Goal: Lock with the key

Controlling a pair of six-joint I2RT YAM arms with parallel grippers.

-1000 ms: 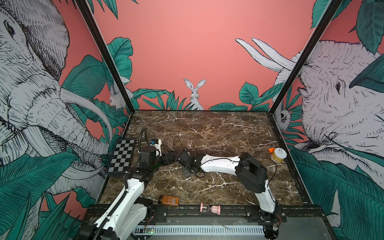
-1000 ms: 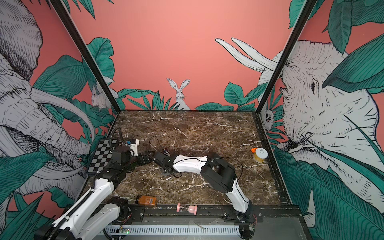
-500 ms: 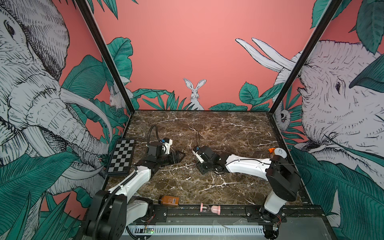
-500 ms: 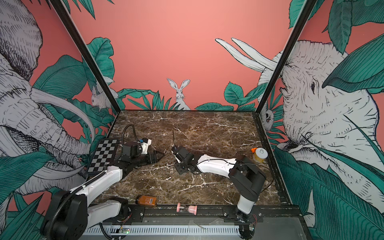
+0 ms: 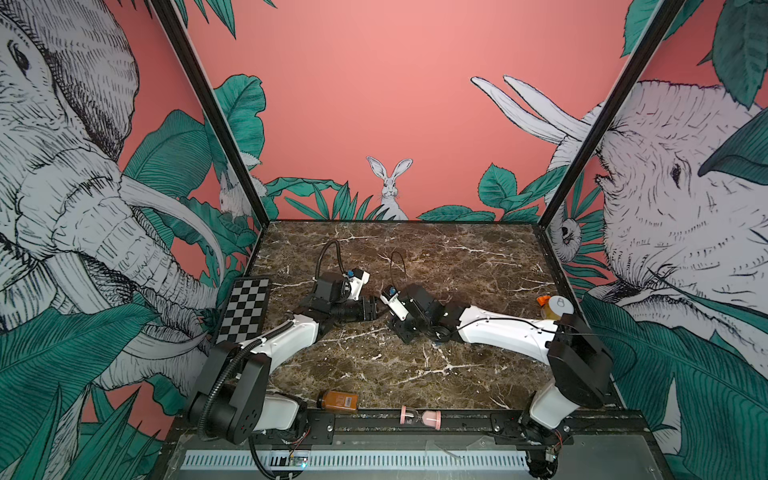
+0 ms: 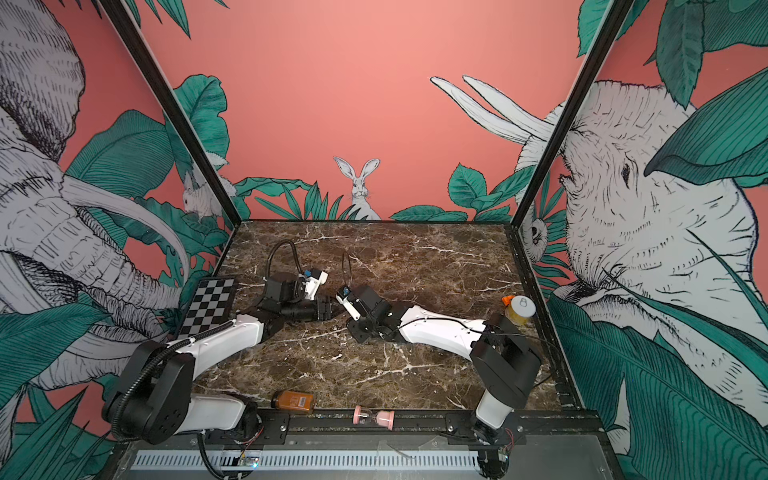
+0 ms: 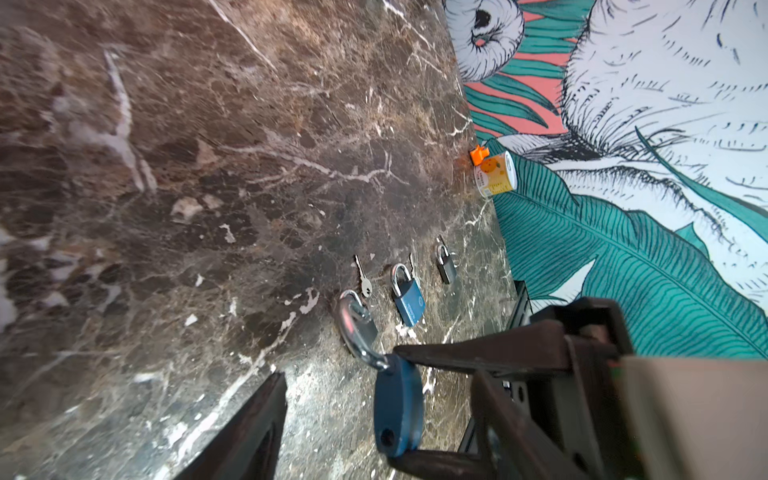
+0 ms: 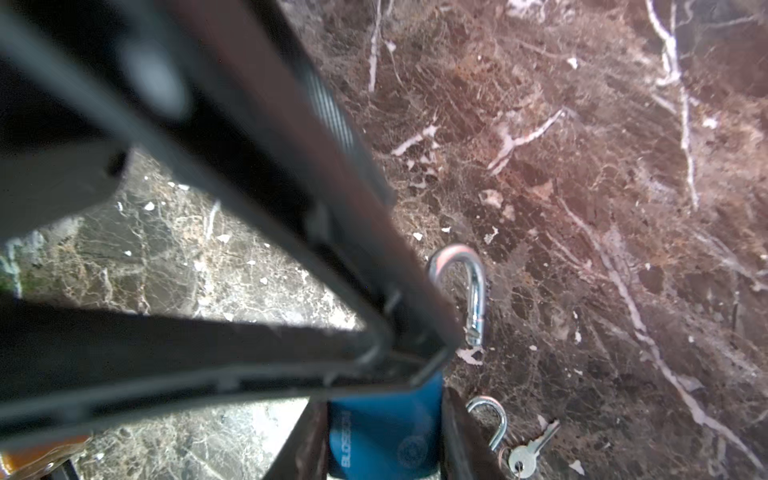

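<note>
Right gripper (image 8: 383, 430) clamps the blue padlock (image 7: 397, 407), lettered "BLOSS…", its shackle sprung, mid-worktop (image 5: 457, 257). Left gripper (image 5: 371, 309), partly open and empty, has closed the earlier gap. The key (image 8: 525, 457) lies beside a silver padlock (image 8: 494, 419).

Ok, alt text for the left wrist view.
A blue padlock, shackle open, is clamped in the right tool, between the spread fingers of the left tool. On the marble table beyond lie a silver padlock, a key, a second blue padlock and a small grey padlock.

Light is bright and even; glare pales the table (image 8: 166, 257), the shackle of the padlock (image 8: 382, 432) glints, and near black parts blur in the right wrist view.
</note>
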